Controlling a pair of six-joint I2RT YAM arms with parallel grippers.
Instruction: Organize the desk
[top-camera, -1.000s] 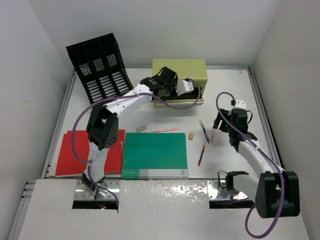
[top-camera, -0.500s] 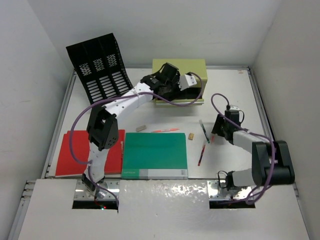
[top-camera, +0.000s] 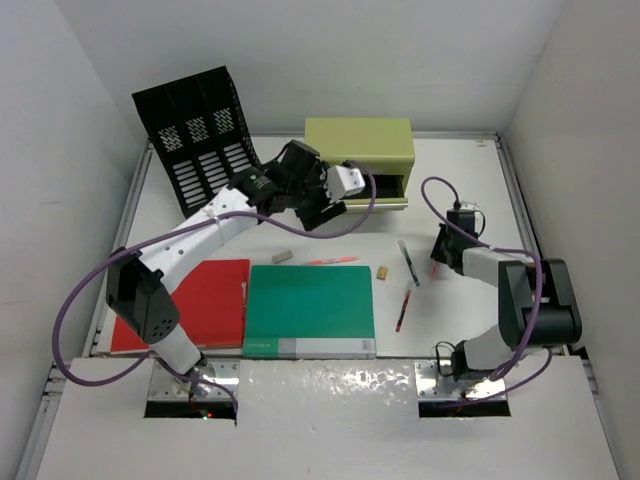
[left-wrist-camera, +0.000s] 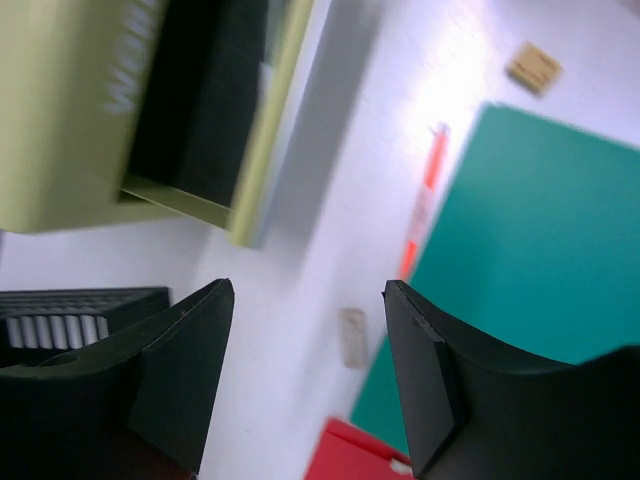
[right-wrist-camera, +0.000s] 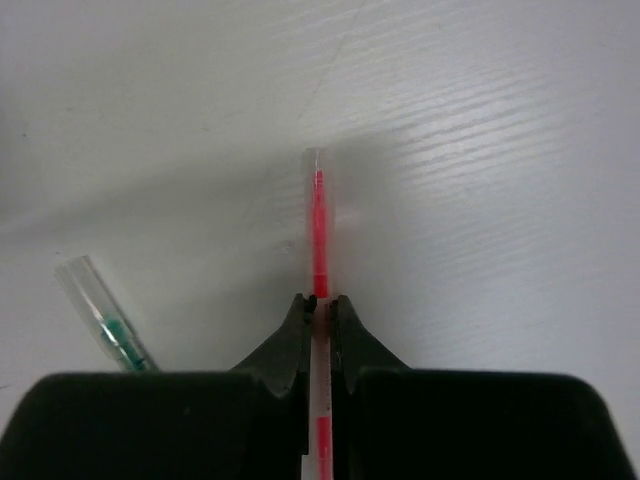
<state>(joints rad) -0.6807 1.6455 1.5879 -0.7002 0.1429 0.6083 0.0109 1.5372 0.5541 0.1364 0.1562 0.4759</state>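
1. Your top view sits high behind the arm bases, looking down on the whole desk (top-camera: 460, 180) from far off.
2. Your left wrist view looks past the left gripper (left-wrist-camera: 307, 290), tilted, fairly near; shares drawer box (left-wrist-camera: 60, 110) and green folder (left-wrist-camera: 540, 230) with top.
3. Your right wrist view hugs the desk behind the right gripper (right-wrist-camera: 318, 300); shares green pen (right-wrist-camera: 105, 315) with top.

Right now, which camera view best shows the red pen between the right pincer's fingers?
The right wrist view: the red pen runs down the centre, clamped in the right pincer. The top external view shows only a small part of it below that pincer; the left wrist view misses it.
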